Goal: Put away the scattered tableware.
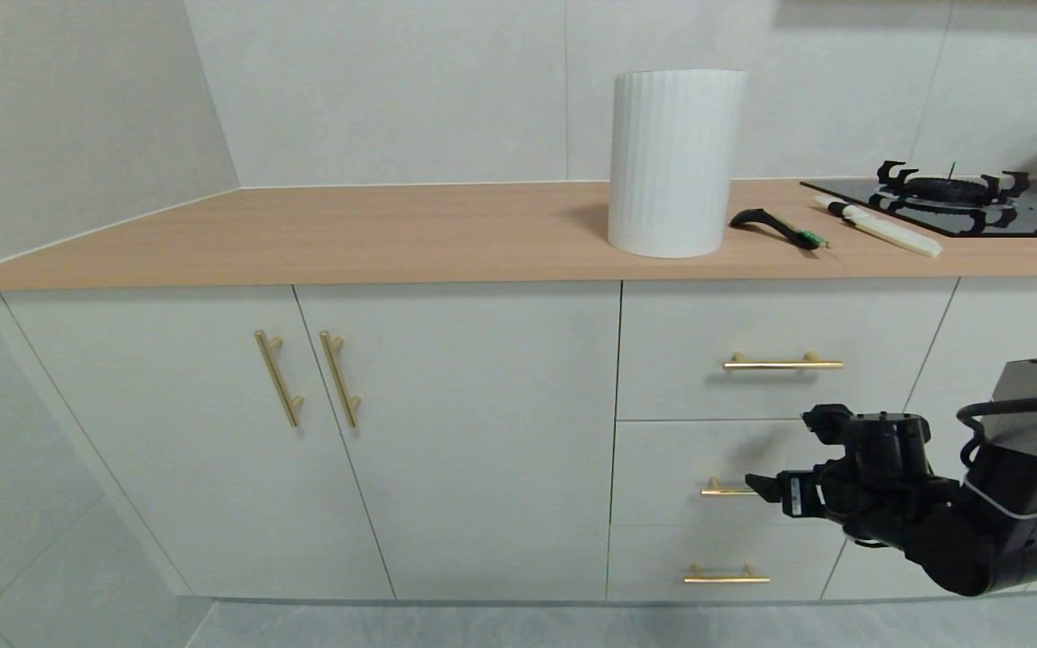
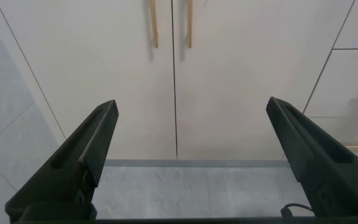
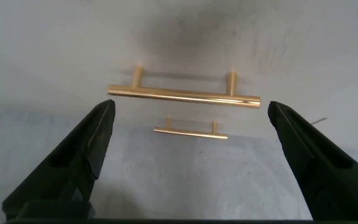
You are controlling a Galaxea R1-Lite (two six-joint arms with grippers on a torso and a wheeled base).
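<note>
Judging from how things lie, the task is at its very start: no tableware is stowed and every drawer front is shut. Two pieces lie loose on the counter (image 1: 392, 229), a black-handled utensil (image 1: 775, 227) and a pale long utensil (image 1: 883, 229), both well above the right gripper (image 1: 784, 450), the pale one further to its right, beside the hob (image 1: 951, 202). A white ribbed container (image 1: 676, 162) stands on the same counter, above the gripper and a little to its left; whether it is the intended holder I cannot tell.

The right gripper, jaws spread wide, sits just in front of the middle drawer handle (image 3: 184, 94) without touching it, so opening that drawer looks like the step in hand. Pulling it, fetching both utensils and closing up are all left to do.

The head view alone gives the counter and its utensils. The right wrist view adds what the head view hides behind the arm: the handle lies level between the open jaws, with the bottom drawer handle (image 3: 190, 131) below it. The left wrist view shows the left gripper (image 2: 191, 109), also wide open and holding nothing, facing the cabinet doors (image 2: 104, 81) low near the floor
</note>
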